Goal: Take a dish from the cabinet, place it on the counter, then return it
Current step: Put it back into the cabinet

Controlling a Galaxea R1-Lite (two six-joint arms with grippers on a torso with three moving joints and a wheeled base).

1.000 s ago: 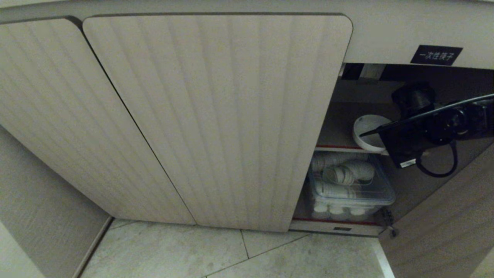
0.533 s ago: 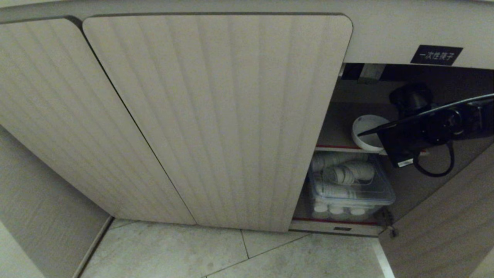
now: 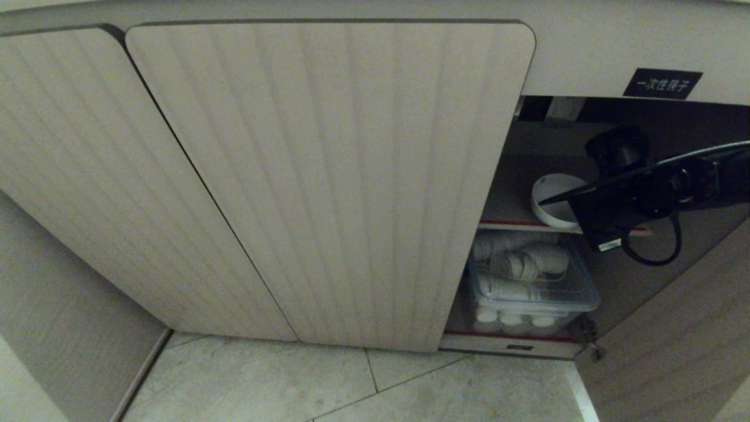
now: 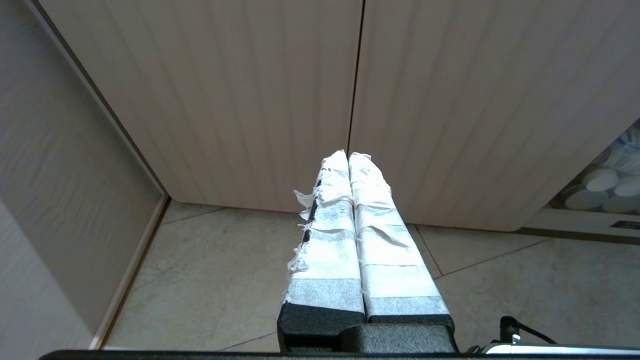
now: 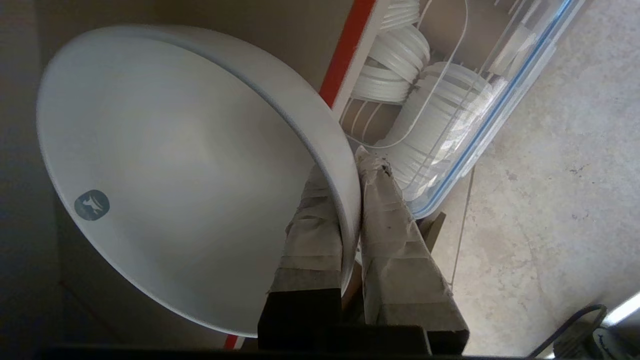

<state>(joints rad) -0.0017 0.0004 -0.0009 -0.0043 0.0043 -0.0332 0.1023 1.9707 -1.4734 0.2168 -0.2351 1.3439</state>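
White ceramic, smooth and hard, sits pinched at its rim as the right hand reaches into the open compartment of the cabinet, its two tape-wrapped fingers pressed together on the wall of the dish, one finger inside the bowl and one outside. The dish is at the front of the upper, red-edged shelf, tilted on the grip so that its hollow faces the wrist camera; whether its foot touches the shelf cannot be told. Below it, on the lower shelf, a clear plastic box holds stacked ribbed white cups. The left hand hangs idle in front of the shut fluted doors, above the tiled floor, its taped fingers closed together on nothing. Judged from these views, the bowl is stiff, light enough for one hand, but glazed and slippery, and brittle if it knocks the shelf edge or the door frame. A rim pinch leaves the weight hanging to one side, so the dish may swing or slip between the pads; a deep bite over the rim, as here, looks the sound place to hold, with a slow, level carry out toward the worktop, which is out of view.
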